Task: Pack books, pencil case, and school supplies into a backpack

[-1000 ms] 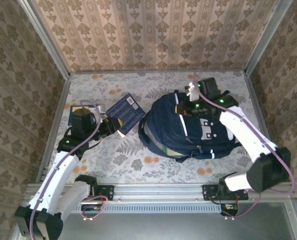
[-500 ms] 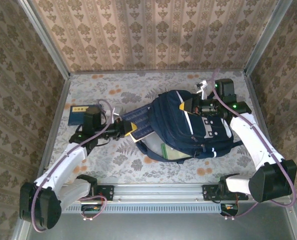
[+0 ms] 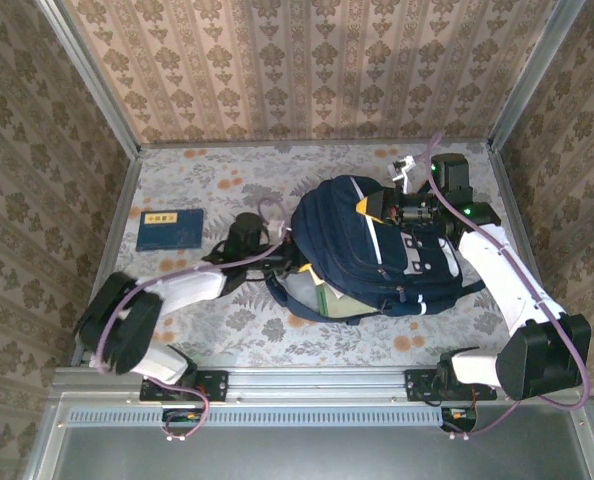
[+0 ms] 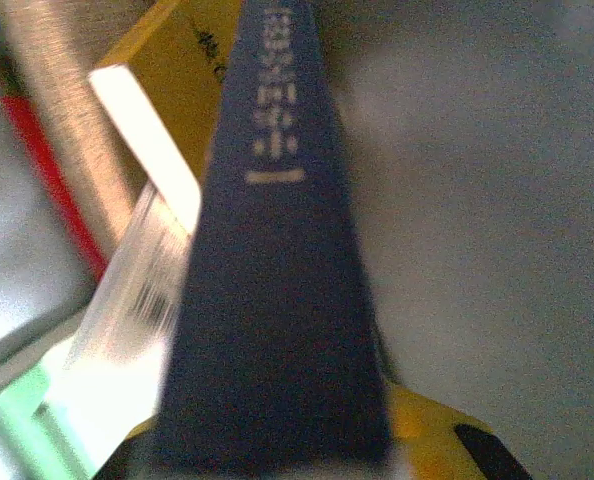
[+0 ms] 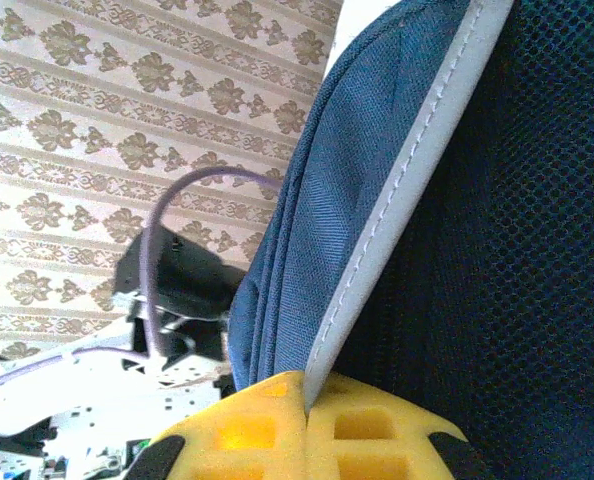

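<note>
The backpack (image 3: 377, 250) is laid on the table (image 3: 217, 175), right of centre. One book (image 3: 170, 229) is laid flat well apart to its left, near the table's left edge. Between them, the left gripper (image 3: 285, 256) is set in the backpack's left-hand opening, where a second book (image 4: 277, 300) is clamped, with a third book (image 4: 192, 60) just left of it. The backpack's far edge is pinched by the right gripper (image 3: 374, 208).

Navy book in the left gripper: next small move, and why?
Probably open the left gripper and release the navy book: it looks fully inside the backpack, beside the yellow book, while the right gripper pinches its rim open.
</note>
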### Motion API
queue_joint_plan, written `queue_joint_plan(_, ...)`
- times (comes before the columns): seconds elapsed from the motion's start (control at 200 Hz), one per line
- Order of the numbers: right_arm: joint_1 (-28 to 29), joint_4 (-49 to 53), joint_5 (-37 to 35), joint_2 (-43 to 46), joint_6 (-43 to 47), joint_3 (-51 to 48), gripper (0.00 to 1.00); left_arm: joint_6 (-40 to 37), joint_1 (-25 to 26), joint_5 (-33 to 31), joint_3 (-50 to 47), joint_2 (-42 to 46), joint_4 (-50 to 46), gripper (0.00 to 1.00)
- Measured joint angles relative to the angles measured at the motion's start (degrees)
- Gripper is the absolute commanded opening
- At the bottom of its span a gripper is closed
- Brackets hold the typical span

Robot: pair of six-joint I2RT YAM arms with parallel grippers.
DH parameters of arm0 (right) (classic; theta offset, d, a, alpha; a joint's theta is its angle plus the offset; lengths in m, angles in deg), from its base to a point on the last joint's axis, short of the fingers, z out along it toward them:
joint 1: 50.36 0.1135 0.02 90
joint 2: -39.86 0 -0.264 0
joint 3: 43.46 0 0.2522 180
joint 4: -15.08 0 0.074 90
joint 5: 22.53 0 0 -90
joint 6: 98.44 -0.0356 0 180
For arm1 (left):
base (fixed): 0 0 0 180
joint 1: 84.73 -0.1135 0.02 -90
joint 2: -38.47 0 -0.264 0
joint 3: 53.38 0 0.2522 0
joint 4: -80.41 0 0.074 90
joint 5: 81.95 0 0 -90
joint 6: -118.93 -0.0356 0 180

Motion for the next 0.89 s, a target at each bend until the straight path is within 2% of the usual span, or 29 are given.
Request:
queue_joint_plan(0.15, 0.0, -1.6, 0.0, 0.0, -0.8, -0.5, 0.0, 6.4, 3.6, -1.9, 7.7, -15.9, 14.8, 0.01)
queue_joint_plan(0.17, 0.0, -1.7, 0.0, 0.0, -1.1, -0.7, 0.0, 7.8, 4.1, -2.1, 9.2, -18.6, 17.0, 0.05)
queue_joint_plan(0.235, -0.2, -2.5, -0.1, 0.0, -1.4, -1.2, 0.0, 10.5, 5.2, -2.8, 13.5, -25.0, 21.9, 0.28)
queue_joint_plan(0.32, -0.7, -3.2, -0.1, 0.0, -1.7, -1.6, 0.0, 13.0, 6.4, -3.1, 16.7, -29.0, 25.9, 0.51)
queue_joint_plan(0.37, -1.0, -3.4, -0.1, 0.0, -1.8, -1.8, 0.0, 12.8, 6.8, -3.3, 17.6, -28.5, 26.4, 0.6)
queue_joint_plan(0.555, -1.9, -3.9, -0.3, 0.7, -1.8, -2.7, 0.0, 9.4, 6.2, -4.0, 15.4, -21.7, 18.4, 0.77)
queue_joint_plan(0.77, -2.8, -2.5, -4.0, 2.4, -0.2, -3.1, 0.0, 3.7, 2.7, -4.4, 7.6, -7.8, 8.0, 0.83)
queue_joint_plan(0.895, -2.8, -1.3, -7.5, 3.0, 1.2, -3.6, 0.0, 1.0, 0.9, -4.4, 3.7, -2.8, 3.3, 0.84)
